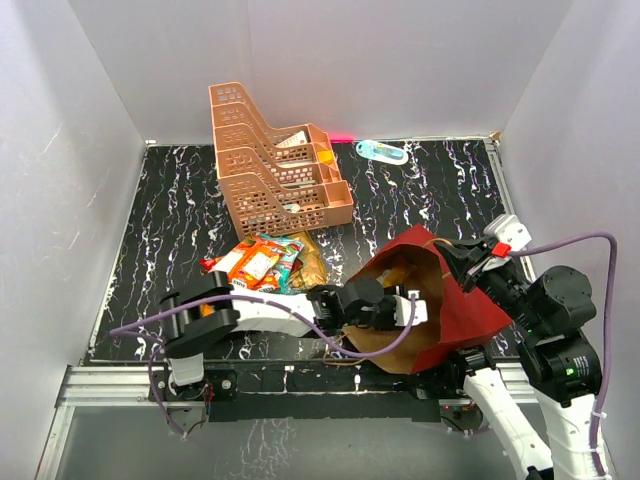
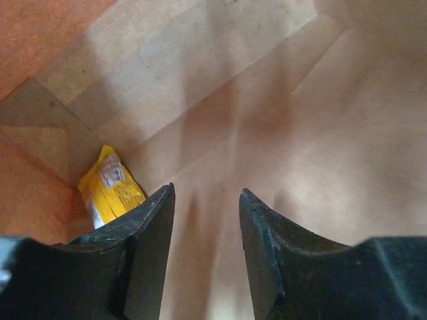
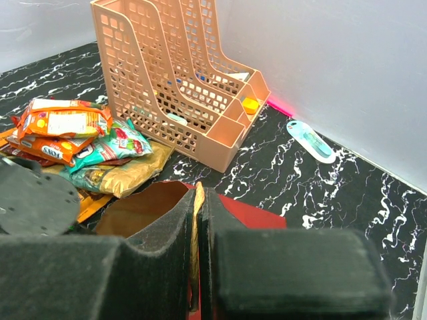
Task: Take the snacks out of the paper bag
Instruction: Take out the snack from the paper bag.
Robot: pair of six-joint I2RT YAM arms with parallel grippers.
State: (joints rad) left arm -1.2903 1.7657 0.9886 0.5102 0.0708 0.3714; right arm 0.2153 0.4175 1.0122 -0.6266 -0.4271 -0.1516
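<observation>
The red paper bag point(image 1: 455, 305) lies tilted at the front right, its brown mouth facing left. My left gripper point(image 1: 405, 308) is inside the mouth. In the left wrist view it point(image 2: 207, 200) is open and empty over brown paper, and a small yellow packet point(image 2: 110, 187) lies in the bag's far left corner. My right gripper point(image 1: 470, 262) is shut on the bag's cord handle; the right wrist view shows its jaws point(image 3: 199, 200) pinching the twisted tan handle of the bag point(image 3: 260, 213). Several snacks point(image 1: 265, 262) lie piled on the table left of the bag and show in the right wrist view point(image 3: 73, 133).
A peach tiered rack point(image 1: 275, 165) stands at the back centre, just behind the snack pile; it also shows in the right wrist view point(image 3: 180, 87). A small blue-green bottle point(image 1: 383, 151) lies by the back wall. White walls close in the black marbled table point(image 1: 180, 220).
</observation>
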